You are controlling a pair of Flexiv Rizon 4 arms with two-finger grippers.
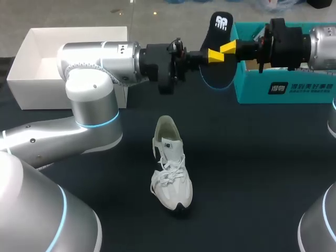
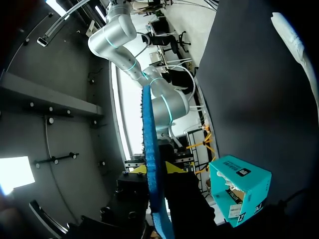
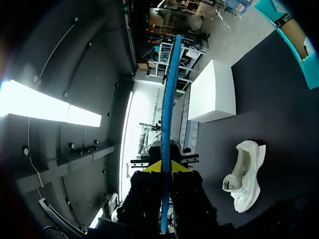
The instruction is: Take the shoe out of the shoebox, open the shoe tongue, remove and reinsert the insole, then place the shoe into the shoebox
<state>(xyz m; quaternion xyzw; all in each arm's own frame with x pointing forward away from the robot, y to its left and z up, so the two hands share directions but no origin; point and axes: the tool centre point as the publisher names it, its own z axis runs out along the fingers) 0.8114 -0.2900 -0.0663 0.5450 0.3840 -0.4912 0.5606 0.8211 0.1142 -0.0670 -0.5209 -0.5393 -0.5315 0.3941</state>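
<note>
1. Dark counter [image 1: 252,173]. An open white box [image 1: 31,58] sits at its far left and a teal shoebox [image 1: 283,89] at its far right.
2. White sneaker [image 1: 170,168] stands on its sole mid-counter, outside both boxes and well apart from them. Its toe points toward the near edge, the mouth is open and the laces are loose.
3. Insole [image 1: 220,23] is held in the air above the far side of the counter, between the two boxes and just beside the teal shoebox. It has a dark top with a white logo and a blue underside.
4. Left gripper [image 1: 212,55] comes in from the left. In the left wrist view its fingers are clenched on the insole, yellow tips on both faces.
5. Right gripper [image 1: 230,48] comes in from the right over the teal shoebox, and its fingers also grasp the insole.
6. Right wrist view: the insole shows edge-on as a thin blue strip, pinched between the yellow tips. The sneaker lies on the counter off to one side, with the white box beyond it.
</note>
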